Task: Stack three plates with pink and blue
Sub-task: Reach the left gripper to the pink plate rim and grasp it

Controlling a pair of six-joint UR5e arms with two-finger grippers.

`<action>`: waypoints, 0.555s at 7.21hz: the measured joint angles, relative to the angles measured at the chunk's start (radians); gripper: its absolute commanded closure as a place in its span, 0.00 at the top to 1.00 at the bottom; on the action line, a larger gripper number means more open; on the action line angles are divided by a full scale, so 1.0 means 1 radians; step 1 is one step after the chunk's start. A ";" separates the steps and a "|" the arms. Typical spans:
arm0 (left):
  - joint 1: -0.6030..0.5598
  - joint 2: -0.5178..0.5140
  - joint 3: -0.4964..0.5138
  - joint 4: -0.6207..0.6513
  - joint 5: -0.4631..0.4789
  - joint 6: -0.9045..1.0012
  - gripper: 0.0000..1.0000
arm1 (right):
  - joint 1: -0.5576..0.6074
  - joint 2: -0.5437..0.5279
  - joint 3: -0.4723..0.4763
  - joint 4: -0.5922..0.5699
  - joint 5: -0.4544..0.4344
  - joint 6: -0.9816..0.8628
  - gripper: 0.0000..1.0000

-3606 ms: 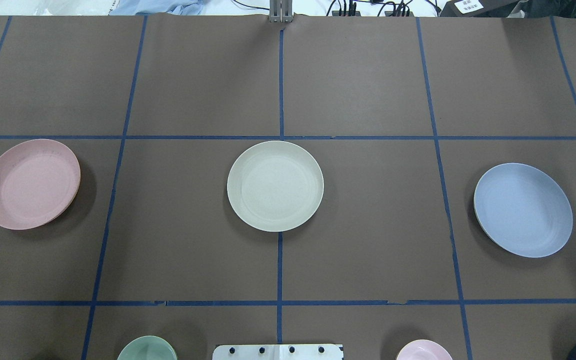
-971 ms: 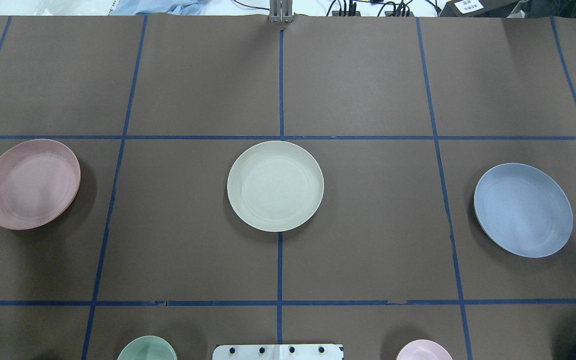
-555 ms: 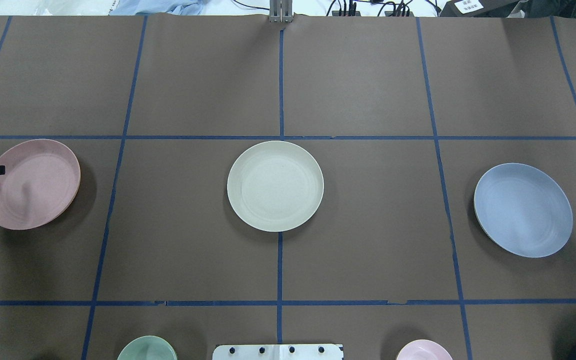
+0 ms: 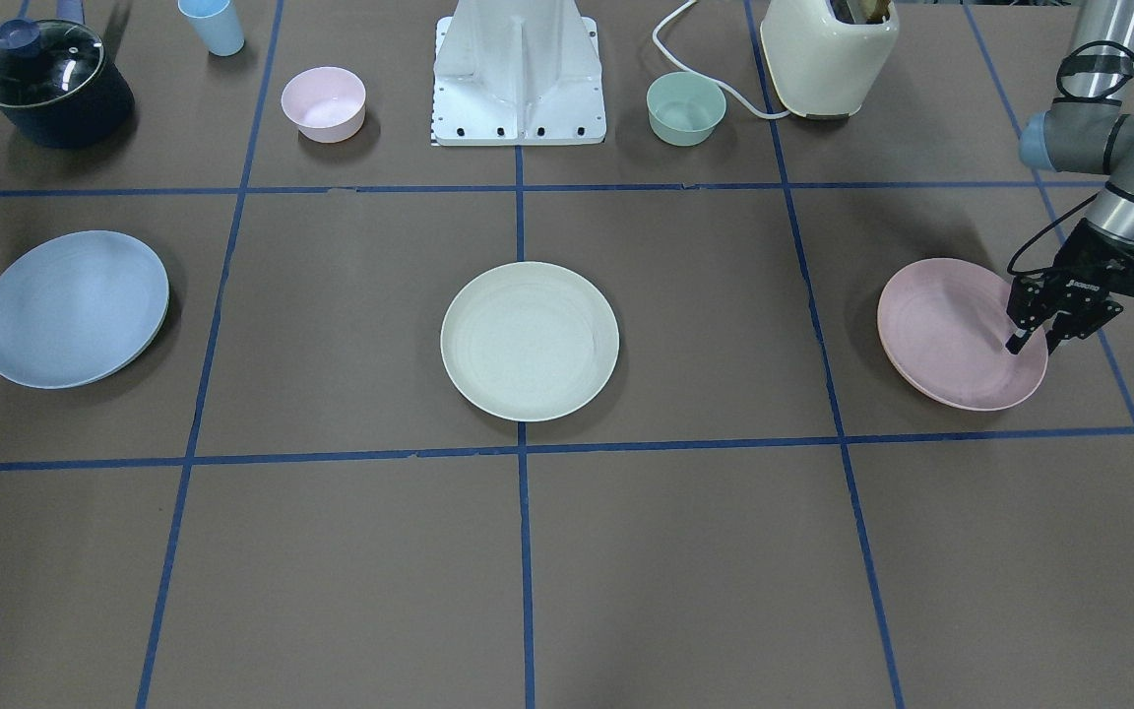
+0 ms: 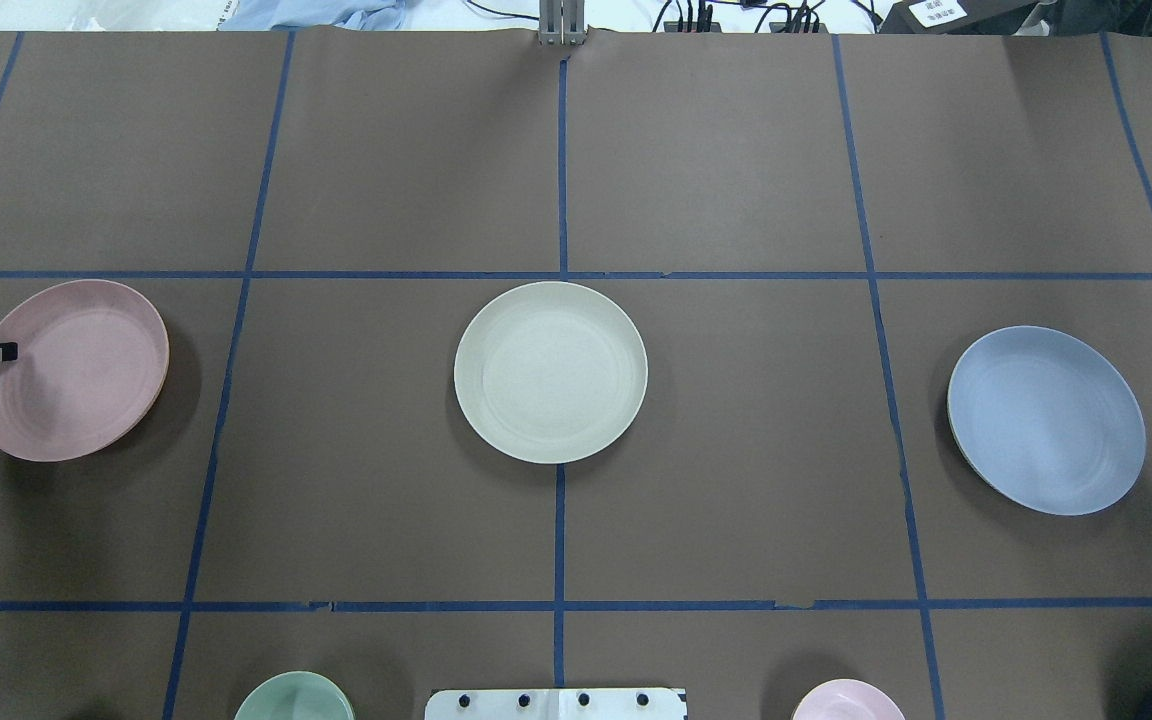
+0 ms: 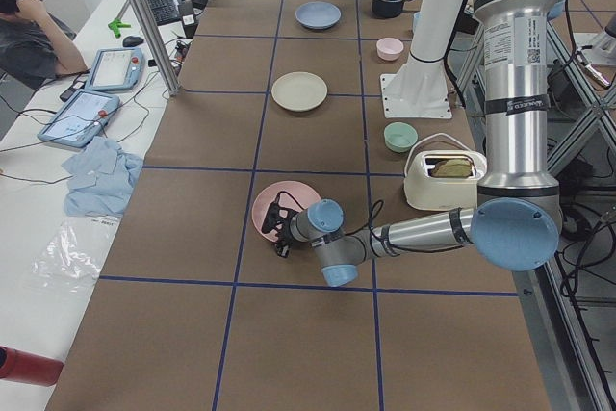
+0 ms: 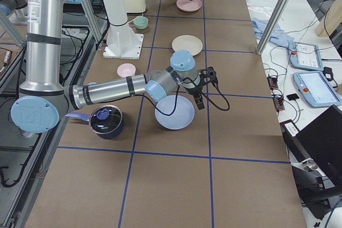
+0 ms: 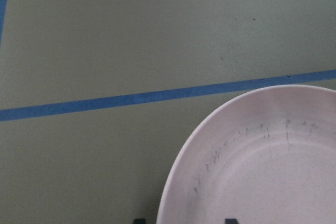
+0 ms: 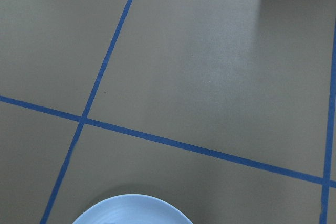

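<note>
Left gripper [image 4: 1038, 342] is down at the pale pink round matte plate [image 4: 951, 335]. Fingers apart, straddling the rim: one finger [image 4: 1017, 341] over the plate's inside, the other outside, rim between them in the left wrist view. Not pinched. Plate sits on the brown table with blue tape lines [image 4: 685, 551]. Right gripper [image 7: 200, 103] hangs near the rim of the pale blue round matte plate [image 7: 175, 112], clear of it; its fingers are apart. Cream-white round matte plate [image 4: 529, 340] lies well apart from both grippers' fingers, between them.
</note>
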 measured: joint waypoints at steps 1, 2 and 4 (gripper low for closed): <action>-0.002 0.005 -0.017 -0.001 -0.017 0.001 0.00 | 0.000 0.000 0.000 0.000 0.000 0.000 1.00; -0.009 0.008 -0.045 0.002 -0.056 0.002 0.00 | 0.000 0.000 0.000 0.000 0.000 0.000 1.00; -0.062 0.003 -0.100 0.010 -0.160 0.002 0.00 | 0.000 0.000 0.000 0.000 0.001 0.000 1.00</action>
